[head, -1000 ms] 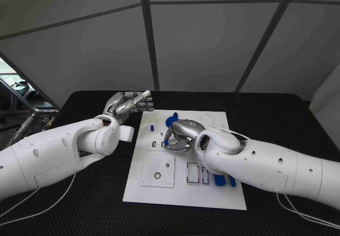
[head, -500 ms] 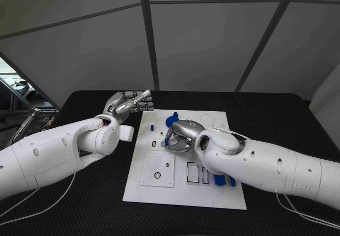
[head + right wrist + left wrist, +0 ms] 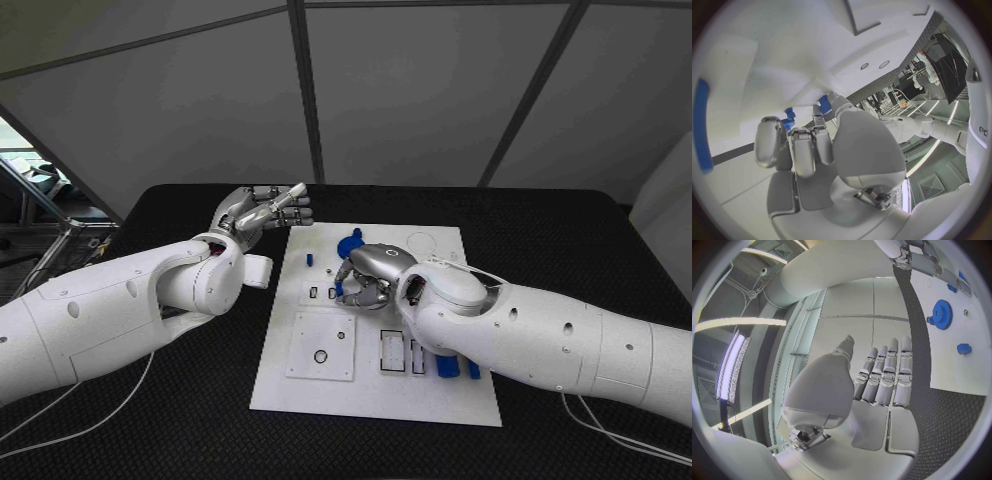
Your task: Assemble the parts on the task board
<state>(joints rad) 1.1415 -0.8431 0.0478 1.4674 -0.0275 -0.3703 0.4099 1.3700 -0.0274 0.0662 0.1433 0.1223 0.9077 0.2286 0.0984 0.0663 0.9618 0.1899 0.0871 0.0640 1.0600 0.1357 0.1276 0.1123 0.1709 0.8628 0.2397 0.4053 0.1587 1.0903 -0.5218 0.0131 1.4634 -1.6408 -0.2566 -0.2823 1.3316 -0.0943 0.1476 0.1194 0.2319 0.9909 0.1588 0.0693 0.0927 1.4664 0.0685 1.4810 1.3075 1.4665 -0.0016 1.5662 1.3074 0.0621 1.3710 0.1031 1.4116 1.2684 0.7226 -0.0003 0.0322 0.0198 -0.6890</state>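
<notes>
Black worktop under grey wall panels, white task board at centre.

Left hand raised off the board's far left corner, fingers straight and pressed side by side, holding nothing. Right hand down on the board's middle, fingers curled over a small blue part; cannot tell whether actually pinched. Blue gear just beyond that hand; blue peg to its left; more blue parts near the board's front, beside the right forearm.
</notes>
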